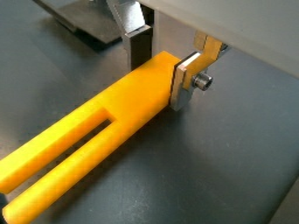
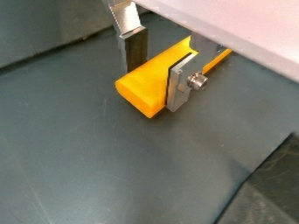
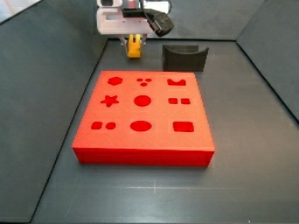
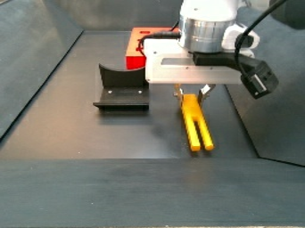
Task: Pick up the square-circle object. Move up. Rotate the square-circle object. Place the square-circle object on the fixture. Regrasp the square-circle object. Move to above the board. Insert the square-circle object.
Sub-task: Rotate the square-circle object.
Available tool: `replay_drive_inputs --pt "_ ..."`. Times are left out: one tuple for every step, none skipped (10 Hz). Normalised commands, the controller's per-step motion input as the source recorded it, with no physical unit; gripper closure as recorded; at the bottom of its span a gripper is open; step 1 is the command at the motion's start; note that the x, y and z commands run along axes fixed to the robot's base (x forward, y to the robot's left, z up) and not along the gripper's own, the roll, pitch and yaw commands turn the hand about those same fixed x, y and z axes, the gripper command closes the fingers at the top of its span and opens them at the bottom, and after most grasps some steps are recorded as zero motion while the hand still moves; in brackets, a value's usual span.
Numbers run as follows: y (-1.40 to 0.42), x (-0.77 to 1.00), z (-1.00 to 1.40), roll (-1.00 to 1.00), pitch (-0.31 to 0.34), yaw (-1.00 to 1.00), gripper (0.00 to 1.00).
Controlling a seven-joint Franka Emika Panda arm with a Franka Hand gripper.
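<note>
While the square-circle object is held just above the dark tabletop, the hand is low over one end of it. In both wrist views the 2 silver fingers stand on the 2 sides of the yellow-orange bar, right against it. The pads already press on it, so it is gripped. The bar shows a long slot along its free end, and it seems to hang a little above the tabletop, so I judge that it is lifted.

In a side view the fixture stands beside the bar, apart from it, and its notch is empty. Behind the hand a part of the board shows. In a side view the board lies flat with all its cut-outs free.

As I judge it, the task is past step 1, the pick-up. Moving above the board and inserting both remain to be done.
</note>
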Motion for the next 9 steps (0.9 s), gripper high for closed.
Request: replay_drive_inputs --pt "0.02 0.03 -0.21 -0.17 -0.102 0.02 1.0" --pt "0.0 0.0 0.0 0.0 0.0 0.0 0.0" --pt "0.0 0.0 1.0 0.0 0.0 0.0 0.0" --pt "0.0 0.0 1.0 0.0 0.002 0.0 0.0" --pt "0.0 -0.01 1.0 0.01 0.034 0.0 0.0" --pt "0.01 -0.01 1.0 0.02 0.073 -0.01 0.0" --pt "0.01 -0.01 1.0 0.03 0.091 -0.02 0.0" --pt "0.01 -0.02 1.0 0.05 0.099 -0.02 0.0" --pt "0.01 -0.02 1.0 0.07 0.098 -0.01 0.0"
